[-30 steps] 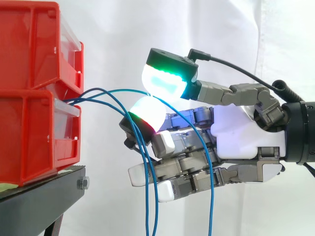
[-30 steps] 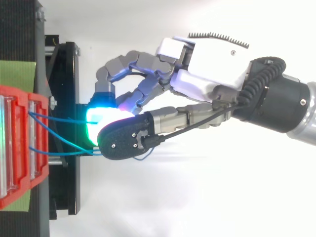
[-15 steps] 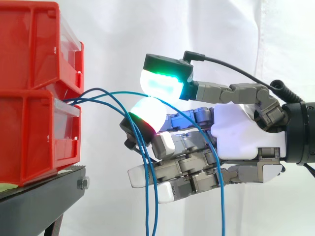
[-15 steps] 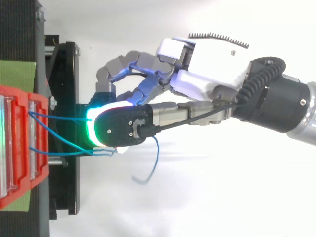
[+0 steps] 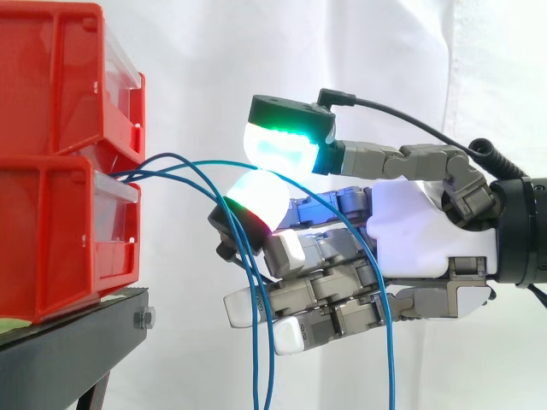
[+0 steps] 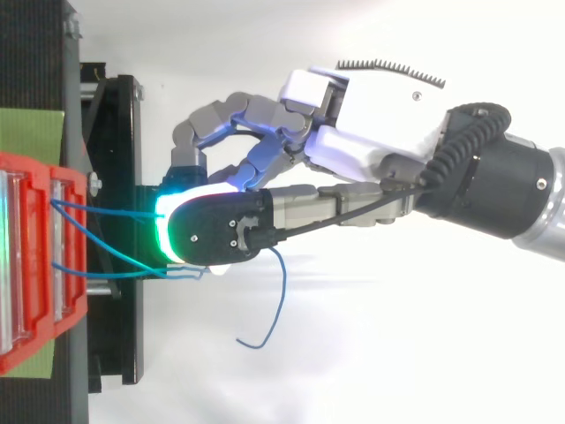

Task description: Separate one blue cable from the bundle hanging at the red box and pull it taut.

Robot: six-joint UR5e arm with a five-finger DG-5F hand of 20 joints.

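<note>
My hand [image 5: 419,231] comes in from 3 o'clock in the side view, clenched in a pinch: the green-glowing thumb pad [image 5: 282,145] presses down on a white-glowing fingertip [image 5: 256,198], and one blue cable [image 5: 214,161] is caught between them, while my other fingers curl underneath at 6 o'clock. Behind the pinch that cable arcs across my palm and drops toward 6 o'clock, slack; from above, its free end curls loose beside the thumb. Below my fingers there is open room, crossed by the two other blue cables [image 5: 255,367], which hang just past my fingertips. Farther out at 9 o'clock the pinched cable runs in a shallow arc, not tight, to the front edge of the stacked red bins [image 5: 60,231]. The corner of the black stand [image 5: 77,342] lies at 8 o'clock. The white curtain [image 5: 214,68] closes off the back.
</note>
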